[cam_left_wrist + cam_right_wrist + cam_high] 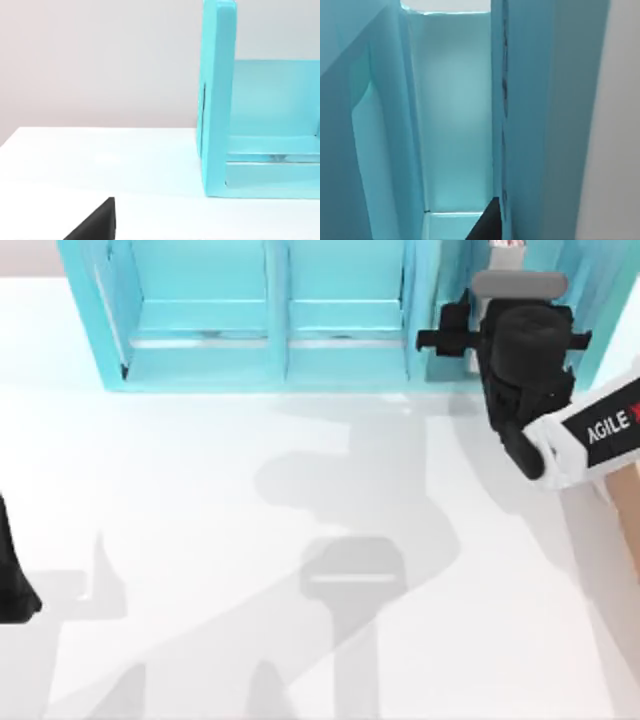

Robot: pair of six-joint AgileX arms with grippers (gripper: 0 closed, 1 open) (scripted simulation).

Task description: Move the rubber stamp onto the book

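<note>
Over the teal shelf unit [270,320], right hand [445,340] at its right compartment, grip impossible to tell, wrist view looking inside that compartment, left hand [15,590] parked at worktop [200,540] edge.

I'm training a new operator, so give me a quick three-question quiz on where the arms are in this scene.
1. True or false: the right gripper is at the right-hand end of the shelf unit.
2. The left arm is parked: A) at the left edge of the table; B) inside the shelf unit; C) at the table's centre.
3. Fill in: the shelf unit's colour is ___.
Key: 1 true; 2 A; 3 teal.
</note>
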